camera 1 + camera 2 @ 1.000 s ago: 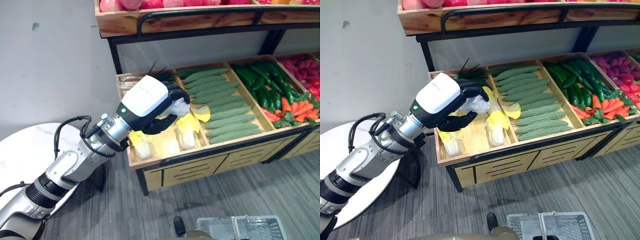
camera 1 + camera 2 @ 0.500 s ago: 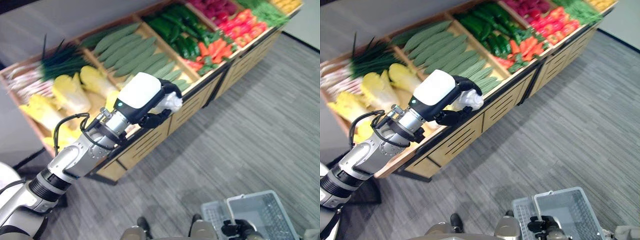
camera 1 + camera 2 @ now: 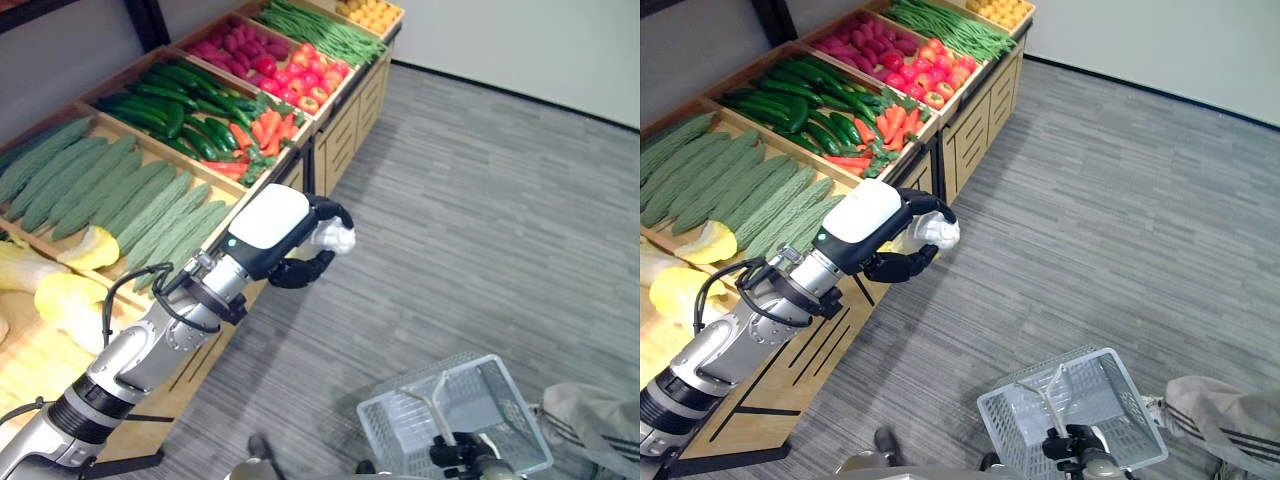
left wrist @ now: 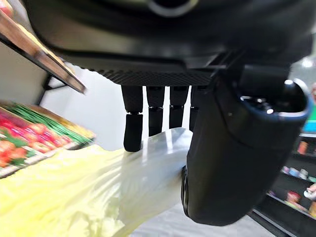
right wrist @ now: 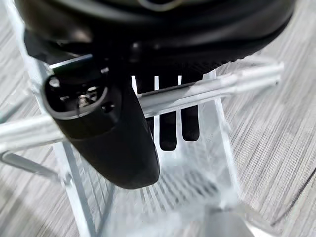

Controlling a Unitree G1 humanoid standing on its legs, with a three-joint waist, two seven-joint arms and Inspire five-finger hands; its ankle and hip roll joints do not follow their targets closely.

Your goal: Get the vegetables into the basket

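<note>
My left hand (image 3: pixel 272 226) is shut on a pale yellow-white napa cabbage (image 3: pixel 337 239) and holds it in the air past the front edge of the vegetable stand (image 3: pixel 345 110). In the left wrist view the fingers (image 4: pixel 132 123) and thumb (image 4: pixel 232 163) curl round the cabbage (image 4: pixel 94 192). A pale grey plastic basket (image 3: pixel 395 440) hangs low at the lower right. My right hand (image 3: pixel 462 457) is shut on its handle (image 5: pixel 207 91), as the right wrist view shows.
The stand holds bitter gourds (image 3: pixel 110 195), cucumbers (image 3: pixel 180 105), carrots (image 3: pixel 265 130), tomatoes (image 3: pixel 310 80) and green beans (image 3: pixel 320 30). More napa cabbages (image 3: pixel 70 295) lie at its left. Grey floor (image 3: pixel 480 220) stretches to the right. A person's striped trouser leg (image 3: pixel 600 430) is beside the basket.
The camera has swung right along the stand. My left hand has carried the cabbage out of the bin and off the stand's edge. The basket shows more fully.
</note>
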